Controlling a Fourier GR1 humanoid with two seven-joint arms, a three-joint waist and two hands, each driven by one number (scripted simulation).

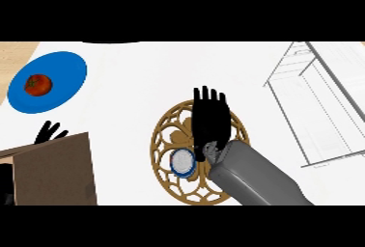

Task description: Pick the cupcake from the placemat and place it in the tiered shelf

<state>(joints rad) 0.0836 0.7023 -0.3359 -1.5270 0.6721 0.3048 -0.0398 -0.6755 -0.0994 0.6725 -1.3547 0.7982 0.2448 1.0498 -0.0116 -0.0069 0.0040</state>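
White counter fills the head view, with a strip of wooden floor showing at the upper left corner. At its centre lies a round gold openwork placemat (165,144), and on it sits the cupcake (184,161), seen from above as a pale disc with a blue rim. The right hand (210,120) stretches flat over the mat, fingers straight and released, holding nothing; the cupcake lies just beside its wrist, toward the thumb. The left hand (50,131) rests open behind a brown box (53,171). A tomato (37,85) sits on a blue plate (68,65) at far left. The white wire shelf (321,101) stands well apart at right.

The hand looks to have overshot the cupcake; closing from here would likely miss it or knock it over.
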